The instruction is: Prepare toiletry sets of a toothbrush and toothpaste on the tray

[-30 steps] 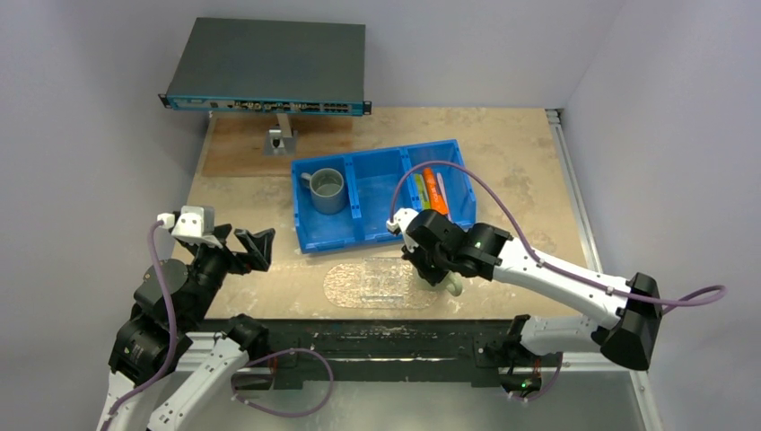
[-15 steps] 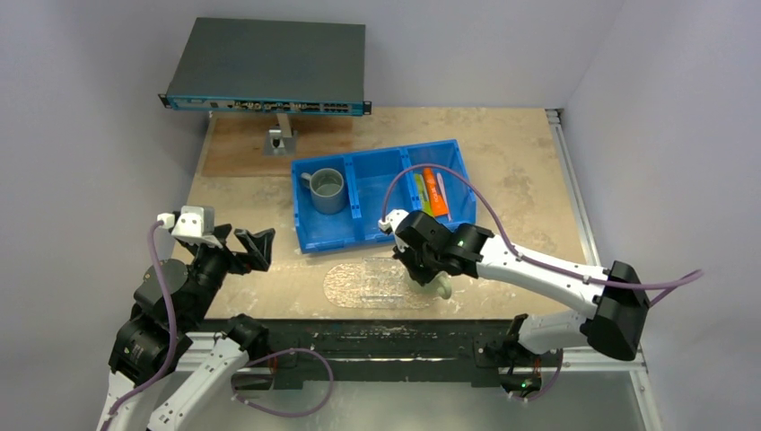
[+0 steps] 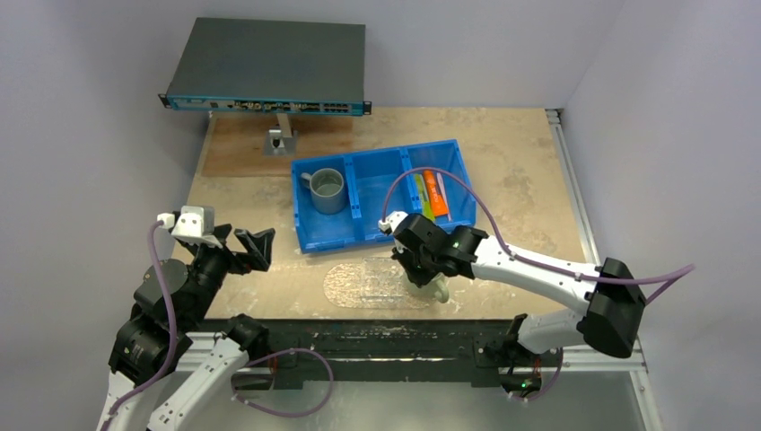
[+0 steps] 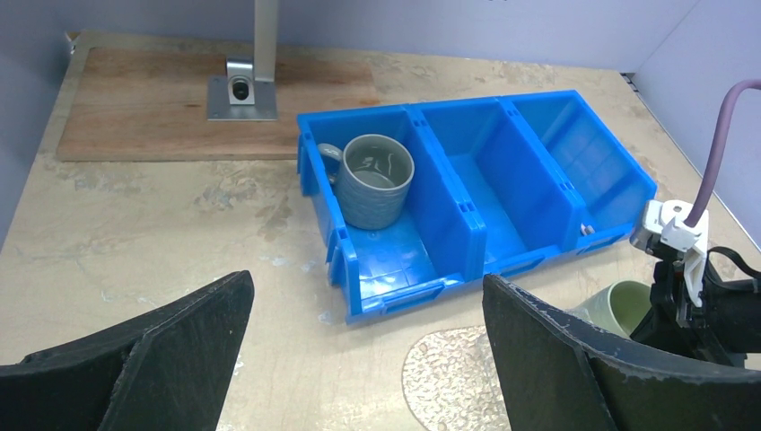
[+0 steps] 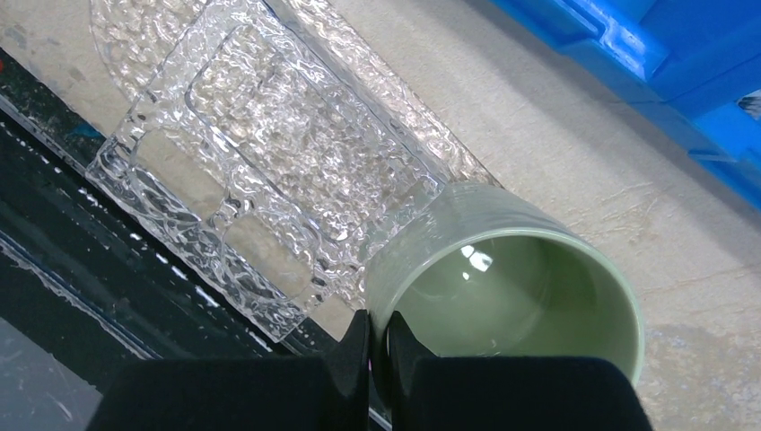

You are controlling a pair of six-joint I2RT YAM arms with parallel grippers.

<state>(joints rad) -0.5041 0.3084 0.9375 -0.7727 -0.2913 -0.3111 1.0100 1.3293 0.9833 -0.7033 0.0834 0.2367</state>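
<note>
The table (image 3: 520, 153) carries a flat grey box (image 3: 269, 58) on a stand at its far left corner and a blue bin (image 3: 341, 241) at the middle. The clear pebbled tray (image 3: 359, 283) lies along the near edge, in front of the bin and empty of sets. A grey mug (image 3: 328, 190) stands in the bin's left compartment.

Only the top view shows the orange tube (image 3: 436, 193) and green tube (image 3: 420, 193) side by side in the right compartment; the left wrist view hides them behind the bin wall.

The right wrist view shows the right gripper (image 5: 377, 328) pinched onto the rim of a pale-green mug (image 5: 502, 287) at the tray's right end. The left gripper (image 3: 244, 242) hangs near the table's left edge, jaws spread wide and holding nothing.
</note>
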